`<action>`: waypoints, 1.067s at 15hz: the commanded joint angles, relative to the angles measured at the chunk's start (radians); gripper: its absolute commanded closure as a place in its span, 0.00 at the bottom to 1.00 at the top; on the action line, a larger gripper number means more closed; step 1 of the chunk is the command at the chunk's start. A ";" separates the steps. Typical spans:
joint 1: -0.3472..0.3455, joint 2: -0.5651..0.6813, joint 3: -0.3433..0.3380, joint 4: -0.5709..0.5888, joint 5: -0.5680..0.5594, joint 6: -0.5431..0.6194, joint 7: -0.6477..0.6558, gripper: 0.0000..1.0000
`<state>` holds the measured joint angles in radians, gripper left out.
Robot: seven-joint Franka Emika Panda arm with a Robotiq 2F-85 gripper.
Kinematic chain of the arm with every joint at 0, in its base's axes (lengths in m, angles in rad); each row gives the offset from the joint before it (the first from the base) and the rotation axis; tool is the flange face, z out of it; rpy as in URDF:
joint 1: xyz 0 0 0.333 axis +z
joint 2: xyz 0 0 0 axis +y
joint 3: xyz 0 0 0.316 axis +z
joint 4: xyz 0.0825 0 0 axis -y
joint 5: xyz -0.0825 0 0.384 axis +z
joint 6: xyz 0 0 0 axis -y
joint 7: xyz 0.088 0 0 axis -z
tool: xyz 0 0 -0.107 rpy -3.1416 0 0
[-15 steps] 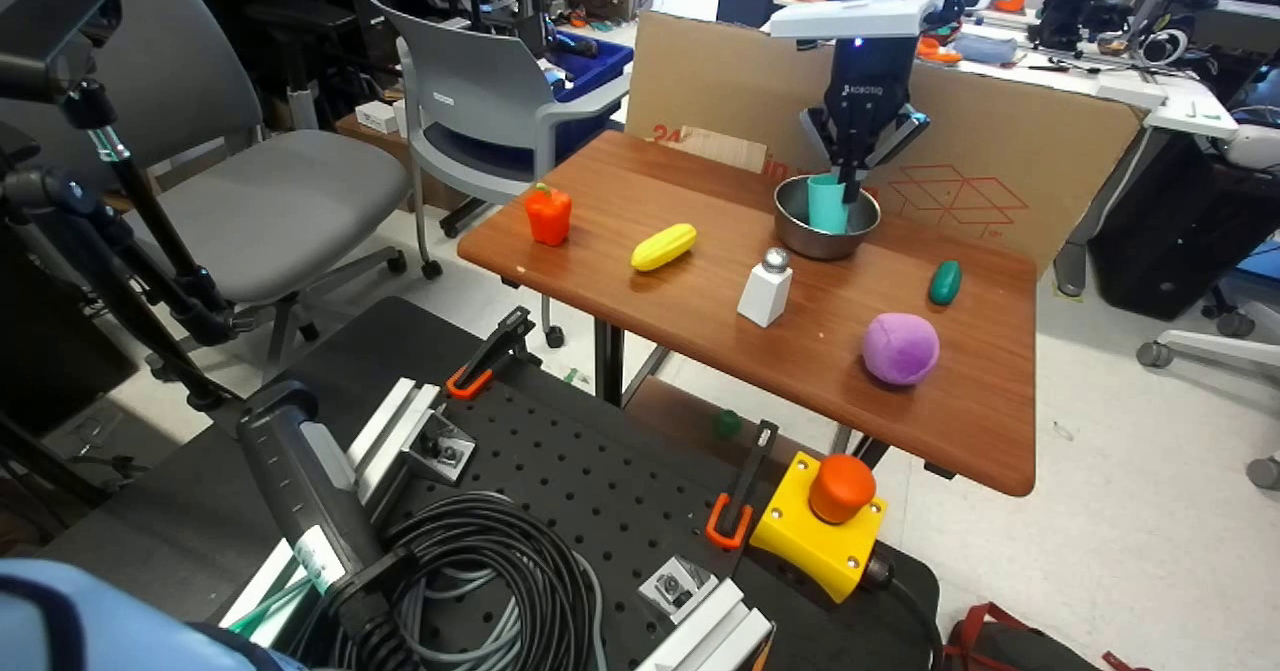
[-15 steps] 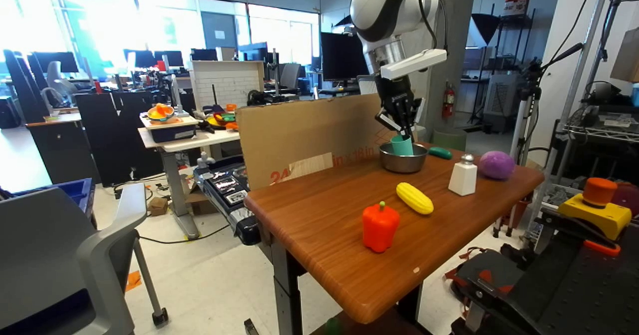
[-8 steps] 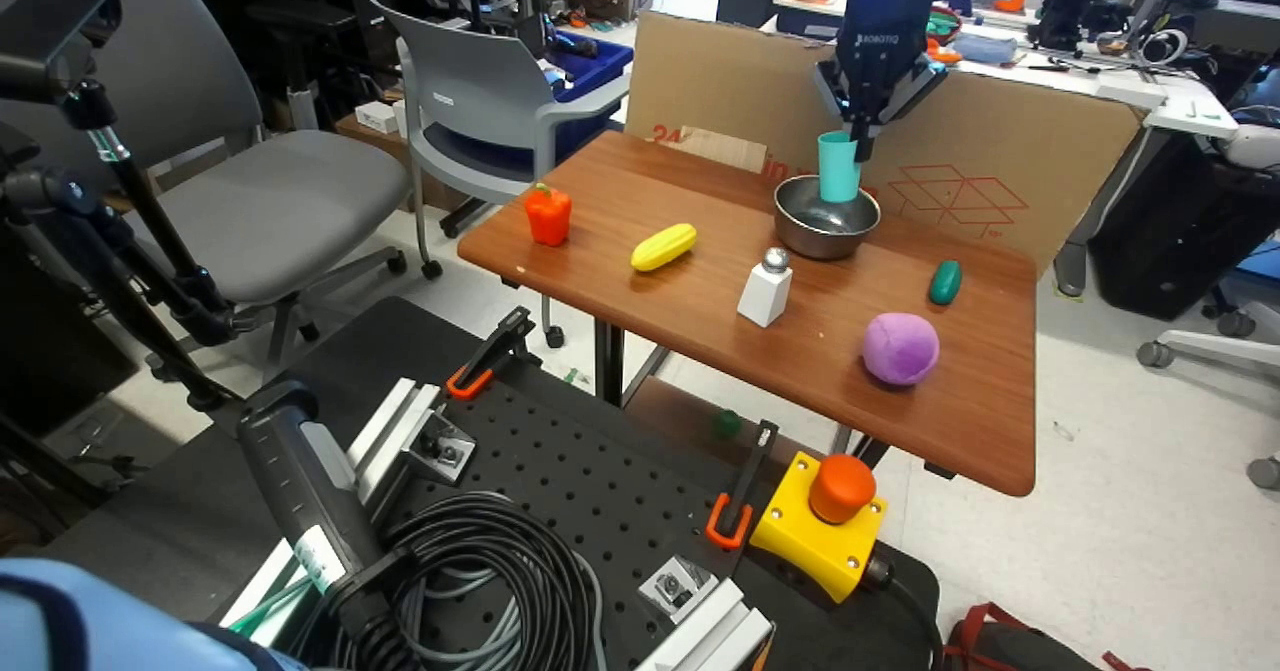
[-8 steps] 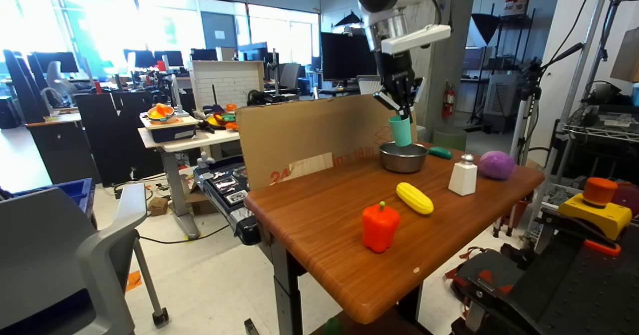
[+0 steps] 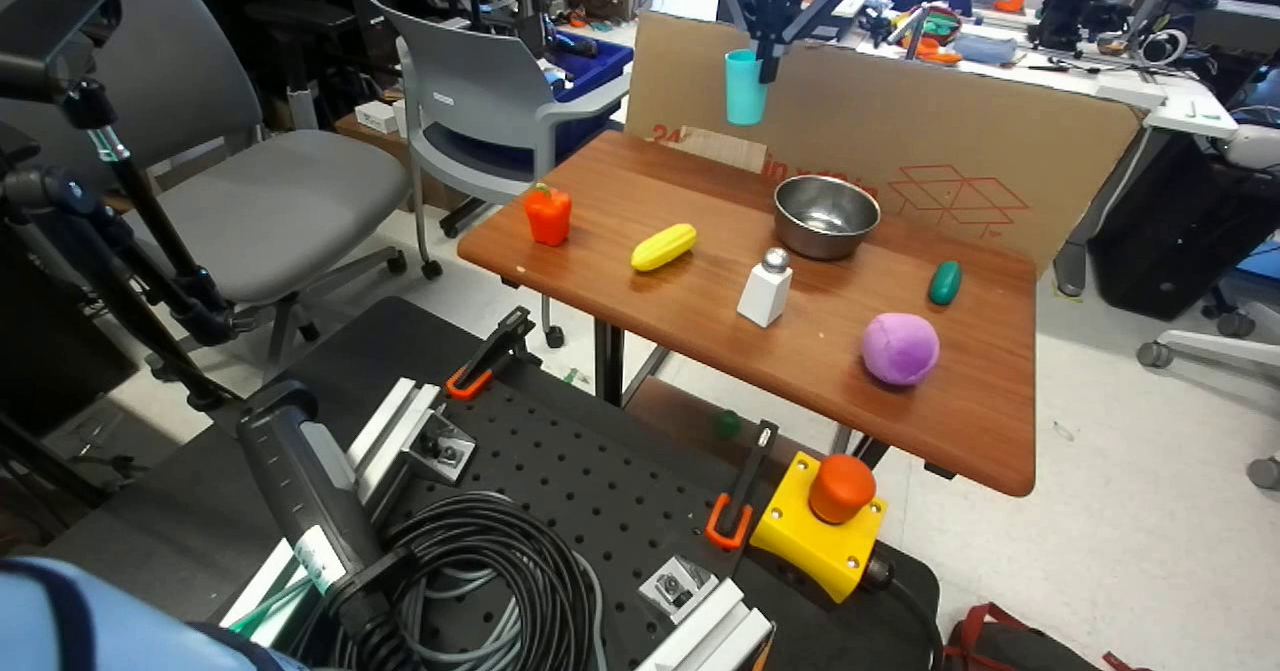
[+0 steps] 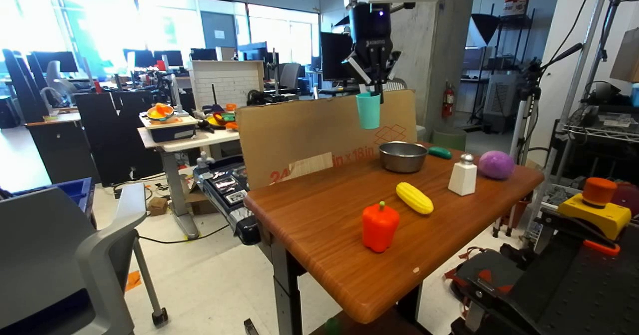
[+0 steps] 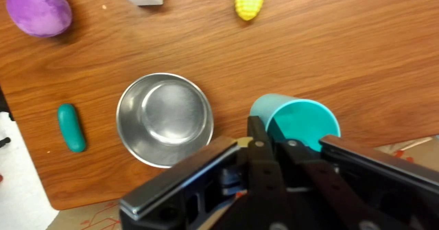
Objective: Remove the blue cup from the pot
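Note:
The blue cup hangs upright in the air, above the table and clear of the pot; it also shows in an exterior view and in the wrist view. My gripper is shut on the cup's rim wall, one finger inside and one outside. The gripper also shows in both exterior views. The silver-grey pot stands on the table with nothing in it; it lies left of the cup in the wrist view.
The brown table bears a white shaker, yellow corn, red pepper, purple ball and dark green object. A cardboard sheet stands upright along the table's back edge.
The cup was inside the pot one second ago. My gripper has lifted it up and out, then moved it sideways away from above the pot, toward the pepper's end of the table.

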<state>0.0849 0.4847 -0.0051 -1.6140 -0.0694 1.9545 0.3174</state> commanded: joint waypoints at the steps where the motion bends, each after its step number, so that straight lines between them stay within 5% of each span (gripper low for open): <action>1: 0.022 0.002 0.025 -0.045 0.074 0.072 0.046 0.99; 16: 0.075 0.228 0.009 0.053 0.099 0.126 0.133 0.99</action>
<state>0.1351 0.6865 0.0256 -1.5957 0.0271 2.0668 0.4247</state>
